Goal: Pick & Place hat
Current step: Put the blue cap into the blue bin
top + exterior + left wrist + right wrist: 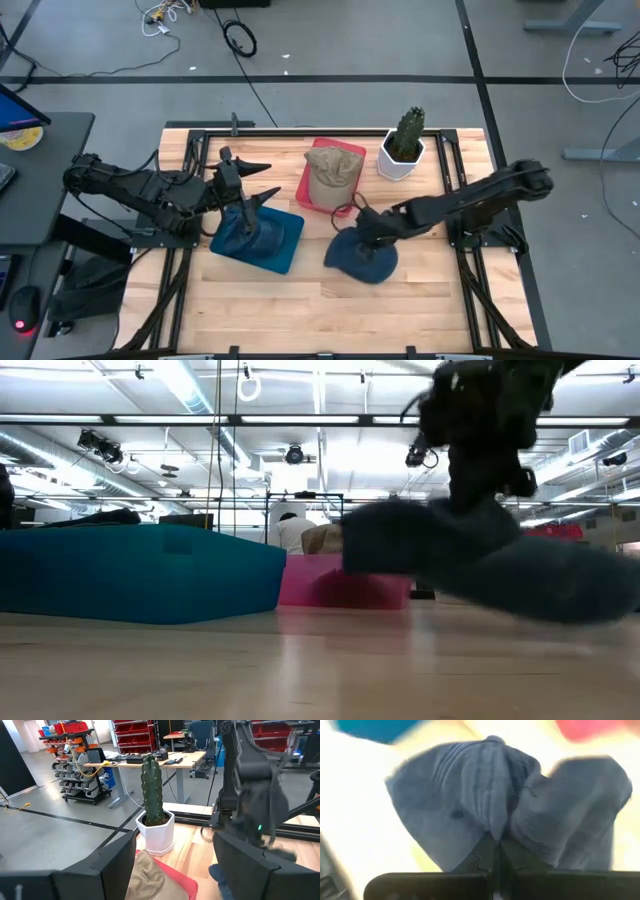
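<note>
A dark blue hat (362,258) is at the table's middle, under my right gripper (366,232), which is shut on it; the hat also shows in the low view (480,560) and the right wrist view (470,800). A tan hat (333,172) lies in a pink tray (305,190) at the far middle. My left gripper (272,178) is open and empty above the far edge of a blue tray (258,240), its fingers pointing toward the tan hat (145,880). My right gripper pinches a bunched fold of the dark blue hat's cloth (495,832) between its two shut fingers, several layers gathered. The fingers come from above, slanting from the table's right. The hat hangs below the fingers and spreads to both sides; whether its lower edge touches the table, I cannot tell.
A cactus in a white pot (403,150) stands at the far right, next to the pink tray. The blue tray (140,575) sits left of the pink tray (340,588). Bare wood lies along the near side of the table (320,310).
</note>
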Tool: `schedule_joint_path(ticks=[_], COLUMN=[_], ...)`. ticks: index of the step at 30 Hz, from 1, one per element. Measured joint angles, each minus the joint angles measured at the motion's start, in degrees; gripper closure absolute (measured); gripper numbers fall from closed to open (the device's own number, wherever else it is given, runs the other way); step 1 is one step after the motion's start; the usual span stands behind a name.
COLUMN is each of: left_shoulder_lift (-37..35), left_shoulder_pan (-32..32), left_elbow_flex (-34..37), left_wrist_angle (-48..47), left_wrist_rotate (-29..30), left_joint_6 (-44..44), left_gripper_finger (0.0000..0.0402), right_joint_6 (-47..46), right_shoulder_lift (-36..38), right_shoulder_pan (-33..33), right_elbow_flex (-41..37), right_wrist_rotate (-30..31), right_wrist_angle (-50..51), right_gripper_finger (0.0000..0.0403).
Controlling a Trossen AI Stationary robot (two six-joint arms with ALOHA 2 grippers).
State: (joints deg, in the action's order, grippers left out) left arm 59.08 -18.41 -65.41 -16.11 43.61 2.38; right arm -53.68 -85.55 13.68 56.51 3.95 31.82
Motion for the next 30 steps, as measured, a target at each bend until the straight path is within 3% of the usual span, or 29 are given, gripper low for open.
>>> schedule_joint_path(ticks=[3,9,12,16,21,26,30], left_shoulder_lift=[-0.01,0.77,1.80,3.86,7.23,10.22,12.94], left_shoulder_pan=[0.01,1.86,2.66,3.98,7.10,8.46,10.55], left_elbow_flex=[0.00,0.00,0.00,0.00,0.02,0.02,0.02], left_wrist_angle=[0.02,0.12,0.83,5.11,7.16,8.88,10.43], left_wrist_rotate=[-2.92,-19.33,-22.09,-25.07,-35.53,-39.02,-45.28], left_joint_6=[0.18,0.21,0.17,-0.07,1.37,-0.22,0.24], left_gripper_finger=[0.0133,0.0133,0.0133,0.0133,0.0133,0.0133,0.0133], right_joint_6=[4.68,6.13,6.22,9.94,12.62,13.67,16.12], right_shoulder_lift=[5.51,14.27,16.64,17.26,17.26,17.21,17.17], right_shoulder_pan=[0.98,1.11,0.91,0.89,0.82,0.78,0.65], right_elbow_flex=[0.00,0.00,0.00,0.00,0.02,0.99,2.23], right_wrist_rotate=[-0.04,1.33,1.83,1.27,0.48,-0.68,-1.00], right_wrist_angle=[-1.66,-3.65,-4.28,-7.23,-11.15,-11.86,-11.51], right_gripper_finger=[0.0401,0.0402,0.0402,0.0402,0.0403,0.0403,0.0403])
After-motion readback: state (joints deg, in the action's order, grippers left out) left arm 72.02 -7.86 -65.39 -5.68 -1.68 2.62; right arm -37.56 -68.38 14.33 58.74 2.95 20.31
